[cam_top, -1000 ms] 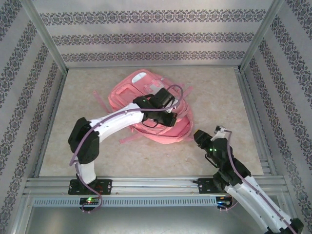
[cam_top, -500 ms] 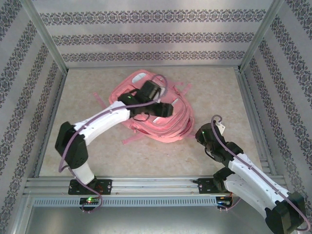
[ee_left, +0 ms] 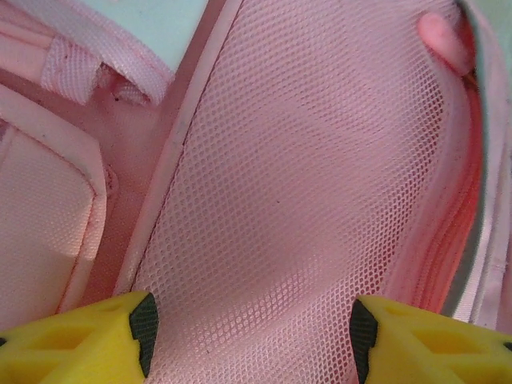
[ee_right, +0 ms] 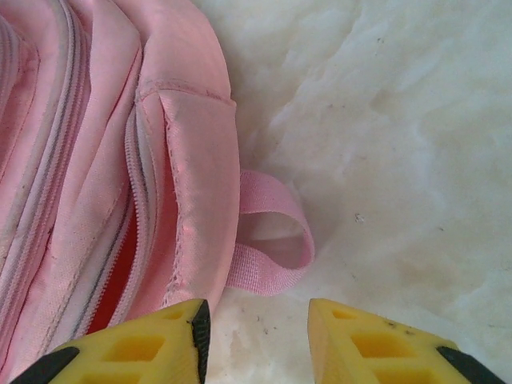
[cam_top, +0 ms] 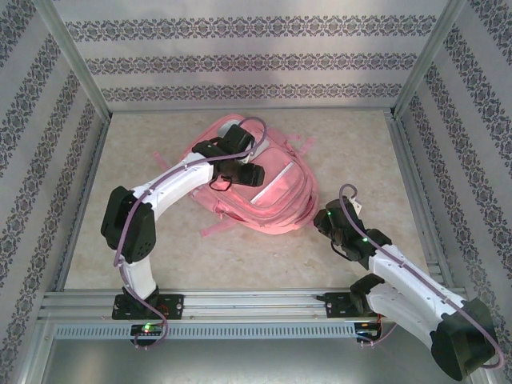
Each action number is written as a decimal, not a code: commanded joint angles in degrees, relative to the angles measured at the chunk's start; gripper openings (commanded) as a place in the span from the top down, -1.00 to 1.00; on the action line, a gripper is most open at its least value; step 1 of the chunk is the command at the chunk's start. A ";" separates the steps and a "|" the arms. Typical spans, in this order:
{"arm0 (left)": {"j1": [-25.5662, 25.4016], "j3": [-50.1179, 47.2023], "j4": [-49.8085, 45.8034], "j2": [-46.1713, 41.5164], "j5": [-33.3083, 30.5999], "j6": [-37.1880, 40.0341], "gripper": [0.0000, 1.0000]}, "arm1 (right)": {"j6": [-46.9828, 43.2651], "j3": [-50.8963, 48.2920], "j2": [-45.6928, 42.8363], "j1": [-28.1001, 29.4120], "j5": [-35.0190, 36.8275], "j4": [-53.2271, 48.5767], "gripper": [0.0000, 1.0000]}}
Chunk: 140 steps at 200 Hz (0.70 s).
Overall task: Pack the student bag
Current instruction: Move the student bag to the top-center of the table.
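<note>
The student bag point(cam_top: 276, 196), a large pink backpack, lies flat in the middle of the table. My left gripper point(cam_top: 245, 171) hovers over its upper half, open. In the left wrist view its yellow fingers point(ee_left: 96, 336) stand wide apart just above the bag's pink mesh panel point(ee_left: 304, 160), with nothing between them. My right gripper point(cam_top: 322, 219) sits low at the bag's right edge, also open. In the right wrist view the right gripper point(ee_right: 254, 336) points at a pink webbing loop point(ee_right: 272, 240) beside the zipped side of the bag point(ee_right: 184, 160). The loop lies ahead of the fingertips, untouched.
Loose pink straps point(cam_top: 213, 229) trail from the bag's near left side onto the pale marbled table point(cam_top: 360, 152). Aluminium rails point(cam_top: 256, 304) run along the near edge, and patterned walls close in the other three sides.
My left gripper has moved back and to the left across the bag. The right gripper has edged left toward the bag's side while its arm dropped lower.
</note>
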 commanded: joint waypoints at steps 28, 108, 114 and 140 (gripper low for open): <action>-0.15 -8.33 1.63 -5.46 2.89 -4.62 -0.26 | -3.75 1.78 11.41 -1.72 -5.65 6.57 0.16; -5.28 -22.74 15.10 -13.57 11.58 -18.63 -0.19 | -11.47 14.35 32.33 -2.20 -18.47 18.72 0.15; -5.80 -23.61 16.28 -13.68 12.19 -19.70 -0.19 | -12.31 15.72 33.97 -2.12 -19.63 19.16 0.15; -7.15 -25.79 21.42 -14.23 14.29 -23.77 -0.19 | -14.77 21.87 39.69 -1.06 -21.29 17.97 0.11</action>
